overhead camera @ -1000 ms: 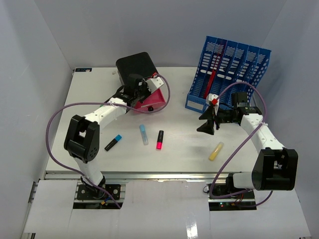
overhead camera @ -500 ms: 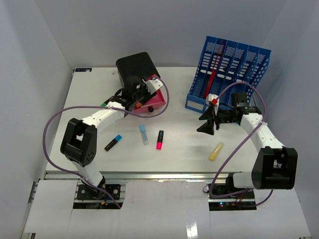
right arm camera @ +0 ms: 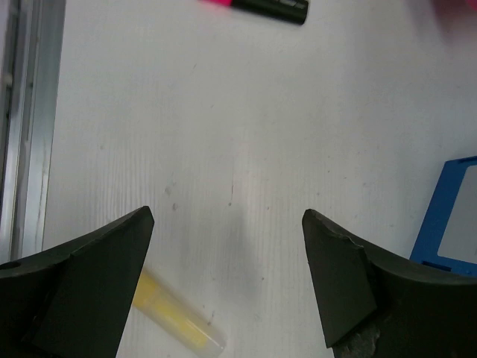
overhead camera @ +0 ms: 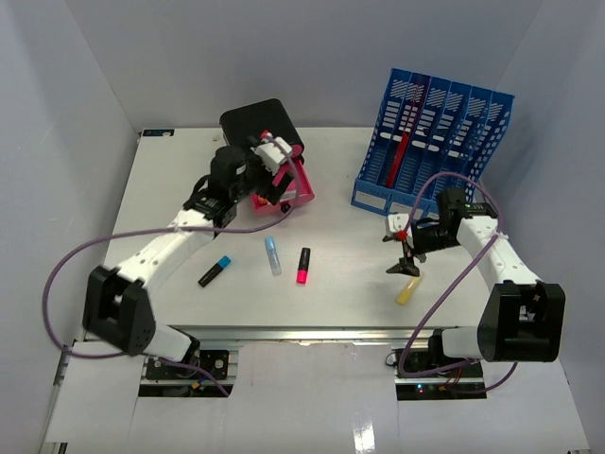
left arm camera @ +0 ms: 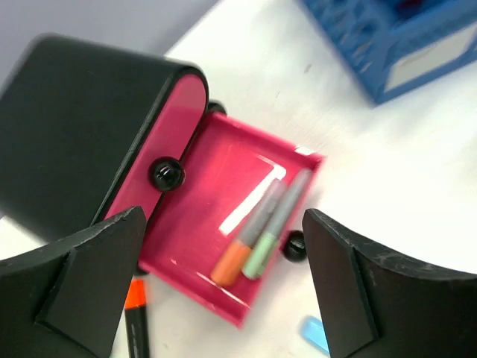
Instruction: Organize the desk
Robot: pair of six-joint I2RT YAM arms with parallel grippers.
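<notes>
Marker lies near desk rail — right claw perhaps directly above.

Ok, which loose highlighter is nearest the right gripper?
The yellow one, lying just by the right gripper; the pink, pale blue and blue-capped ones lie well to its left.

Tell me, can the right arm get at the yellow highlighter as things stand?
Probably yes: the right gripper is open close by the yellow highlighter, and nothing lies between them.
</notes>
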